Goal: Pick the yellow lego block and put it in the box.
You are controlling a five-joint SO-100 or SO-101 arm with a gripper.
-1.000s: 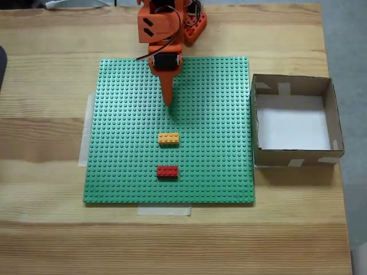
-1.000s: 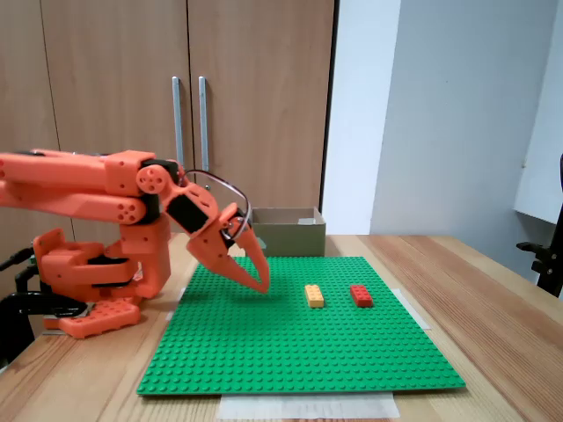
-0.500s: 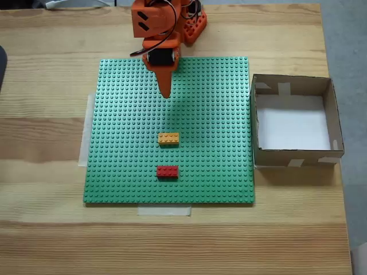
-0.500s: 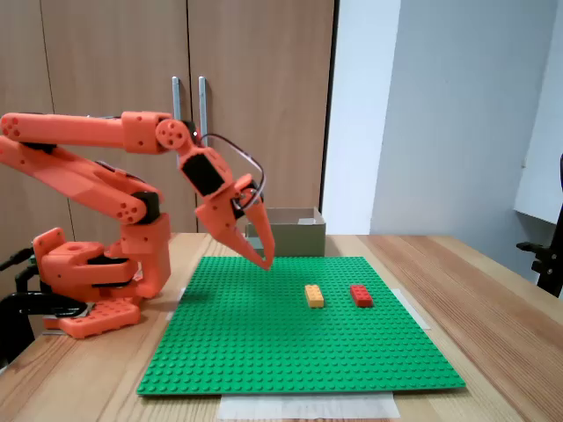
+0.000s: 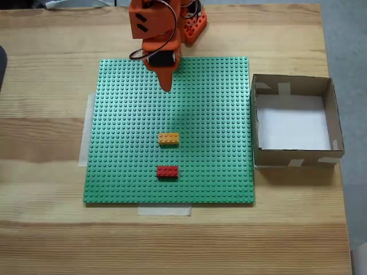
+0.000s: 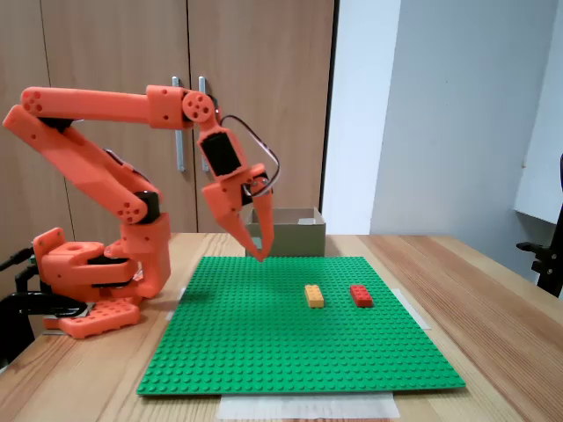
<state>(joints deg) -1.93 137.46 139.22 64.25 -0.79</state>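
The yellow lego block (image 5: 168,138) (image 6: 314,295) lies flat on the green baseplate (image 5: 126,172) (image 6: 264,352), near its middle. The cardboard box (image 5: 296,156) (image 6: 286,241) with a white floor stands right of the plate in the top-down fixed view and behind it in the side fixed view. My orange gripper (image 5: 167,87) (image 6: 261,255) hangs above the plate's far part, pointing down, well short of the yellow block. Its fingers are together and hold nothing.
A red brick (image 5: 167,171) (image 6: 361,295) of like size sits on the plate just beyond the yellow one from the arm. The arm's base (image 6: 88,272) stands at the plate's far edge. Bare wooden table (image 5: 46,143) surrounds the plate.
The arm has lifted and drawn back toward its base; the gripper tip rose off the plate and now points more steeply down. Both bricks stayed where they were.
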